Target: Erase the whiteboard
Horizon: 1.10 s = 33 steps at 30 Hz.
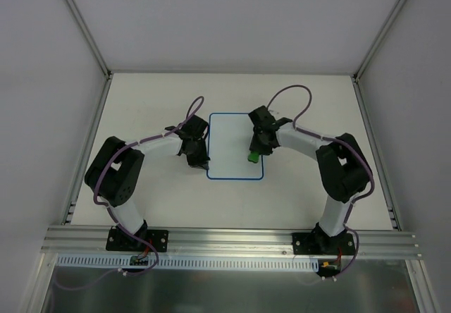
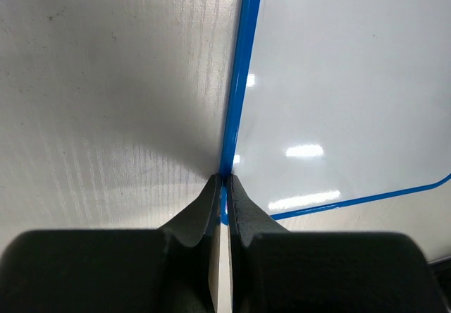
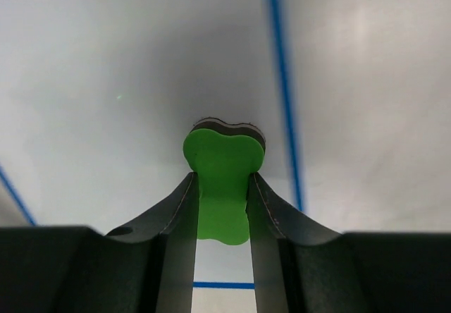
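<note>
Two grippers met at the whiteboard (image 1: 229,133), which lay flat in the middle of the table (image 1: 155,101), its blue border whole on every side we could see. Our left gripper (image 2: 225,184) sat at the board's left edge, toward the near corner. Its jaws were all but closed, with the blue border running in between the tips, and we judged that it was pinching that edge to steady the board. Our right gripper (image 3: 223,186) was clamped on a green eraser (image 3: 224,151), which had a dark layer at its far end. It held the eraser low over the white surface near the board's right side.

No dark lines showed on the parts of the board we could see, though the patch under the eraser was hidden. To wipe well, we judged that the dark face should be pressed flat and evenly and drawn in overlapping strokes. Each stroke should stop short of the left fingers, with the left grip firm so the board did not slide.
</note>
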{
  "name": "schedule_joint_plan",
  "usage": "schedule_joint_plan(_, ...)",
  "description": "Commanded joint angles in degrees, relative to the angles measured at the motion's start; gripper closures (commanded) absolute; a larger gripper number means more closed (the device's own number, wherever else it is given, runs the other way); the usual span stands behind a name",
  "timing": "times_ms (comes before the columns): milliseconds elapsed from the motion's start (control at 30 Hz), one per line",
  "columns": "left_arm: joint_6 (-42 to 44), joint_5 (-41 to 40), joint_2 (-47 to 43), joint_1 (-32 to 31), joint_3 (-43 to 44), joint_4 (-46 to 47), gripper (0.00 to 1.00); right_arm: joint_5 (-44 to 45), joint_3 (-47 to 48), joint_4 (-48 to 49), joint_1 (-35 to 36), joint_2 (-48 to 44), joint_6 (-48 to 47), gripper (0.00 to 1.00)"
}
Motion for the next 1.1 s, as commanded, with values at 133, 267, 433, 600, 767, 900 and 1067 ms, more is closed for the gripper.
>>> schedule_joint_plan(133, -0.14, -3.12, -0.80, -0.33, -1.25, -0.62, 1.00, 3.77, -3.71, -5.80, -6.57, -11.61, -11.79, 1.00)
schedule_joint_plan(267, -0.05, -3.03, -1.86, -0.42, -0.81, -0.62, 1.00, 3.52, -5.02, -6.06, -14.82, -16.10, -17.16, 1.00)
schedule_joint_plan(433, 0.04, -3.12, -2.30, -0.33, -0.55, -0.53, 1.00, -3.60, -5.21, -5.89, -26.87, -12.16, -22.43, 0.98)
schedule_joint_plan(600, 0.39, -3.21, -2.13, -0.42, -0.11, -0.62, 1.00, -5.18, -3.98, -5.01, -30.48, -6.54, -23.14, 0.92)
schedule_joint_plan(767, 1.01, -3.30, -2.56, -0.42, 0.33, -0.71, 1.00, -5.98, -3.01, -4.57, -31.54, -2.92, -22.53, 0.73)
schedule_joint_plan(900, 1.88, -4.17, -4.41, -0.42, 0.95, -0.80, 0.75, -4.75, -3.88, -4.66, -31.63, -5.99, -23.32, 0.28)
schedule_joint_plan(1067, 3.29, -5.23, -9.06, -0.33, 3.92, -1.93, 0.39, -3.08, -4.85, -5.18, -31.80, -14.16, -24.81, 0.05)
